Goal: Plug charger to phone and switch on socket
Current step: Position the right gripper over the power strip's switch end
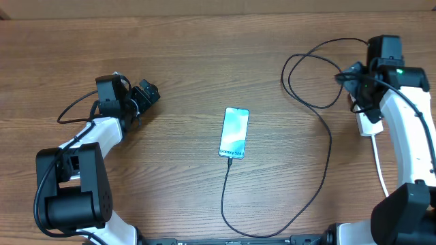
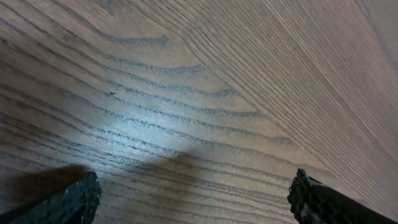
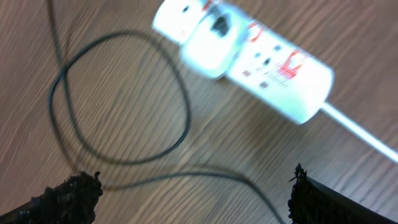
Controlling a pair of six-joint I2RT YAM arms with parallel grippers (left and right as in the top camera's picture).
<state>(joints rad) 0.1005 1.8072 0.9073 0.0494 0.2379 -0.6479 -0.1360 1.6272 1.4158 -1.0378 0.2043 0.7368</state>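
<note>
The phone (image 1: 234,133) lies screen up and lit at the table's middle. The thin black charger cable (image 1: 325,178) is plugged into the phone's lower edge, runs down and round to the right, then loops up towards the socket. The socket (image 1: 369,124) is a white power strip, partly under my right arm. In the right wrist view the strip (image 3: 273,65) has red marks and carries a white plug block (image 3: 210,43). The cable loop (image 3: 187,115) lies beside it. My right gripper (image 1: 355,80) (image 3: 193,199) is open and empty above the cable near the strip. My left gripper (image 1: 145,95) (image 2: 194,199) is open and empty over bare wood.
The strip's thick white cord (image 1: 379,167) runs down the right side towards the front edge and also shows in the right wrist view (image 3: 364,134). The wooden table (image 1: 177,61) spans the view. The left arm's own black cable (image 1: 71,109) lies at the left.
</note>
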